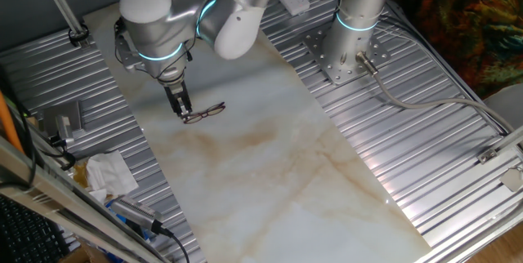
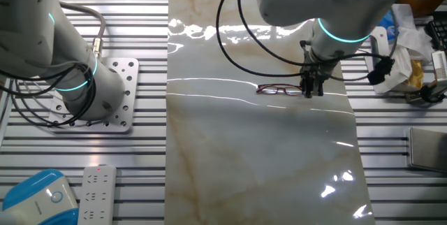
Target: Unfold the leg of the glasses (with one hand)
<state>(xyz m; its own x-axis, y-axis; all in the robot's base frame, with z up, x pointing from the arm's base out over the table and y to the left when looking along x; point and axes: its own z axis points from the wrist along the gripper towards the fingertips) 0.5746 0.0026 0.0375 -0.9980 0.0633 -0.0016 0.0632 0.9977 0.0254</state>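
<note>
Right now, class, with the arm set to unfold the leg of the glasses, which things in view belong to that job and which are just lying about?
Part of the job:
- glasses, lying on the marble sheet
- tool, down at one end of the glasses

Just lying about:
- crumpled tissue
- power strip
- blue and white box
- second arm's base plate

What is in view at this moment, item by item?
glasses: one, dark reddish-brown, on the marble sheet at the gripper's tip
marble sheet: one, cream with brown veins, laid over the table
tissue: one, white, crumpled, on the table's ribbed edge
power strip: one, white, near the arm's base plate
arms: two, silver-white with cyan rings
gripper: one, black, lowered at the glasses' end; contact unclear
</note>
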